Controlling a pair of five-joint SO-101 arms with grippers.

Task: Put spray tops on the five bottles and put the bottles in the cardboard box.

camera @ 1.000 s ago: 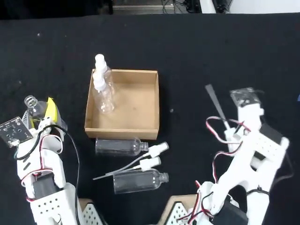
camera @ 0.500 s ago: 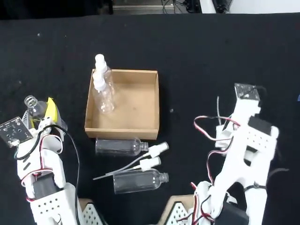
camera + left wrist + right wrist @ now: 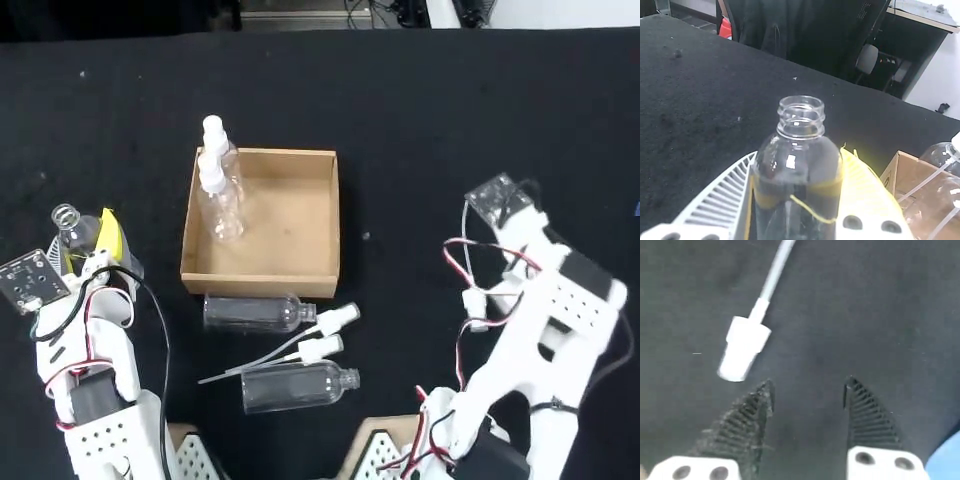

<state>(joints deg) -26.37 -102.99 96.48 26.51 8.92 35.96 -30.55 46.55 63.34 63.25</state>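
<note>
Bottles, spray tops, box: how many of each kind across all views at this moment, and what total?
Cardboard box: 1
Bottles: 5, two capped in the box, two open lying flat, one open in the left gripper
Spray tops: 5, two fitted, three loose
Total: 11

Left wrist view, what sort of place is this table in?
Probably an office or lab workroom: a black-covered table serves as the bench, with what looks like a dark office chair and a desk behind it.
</note>
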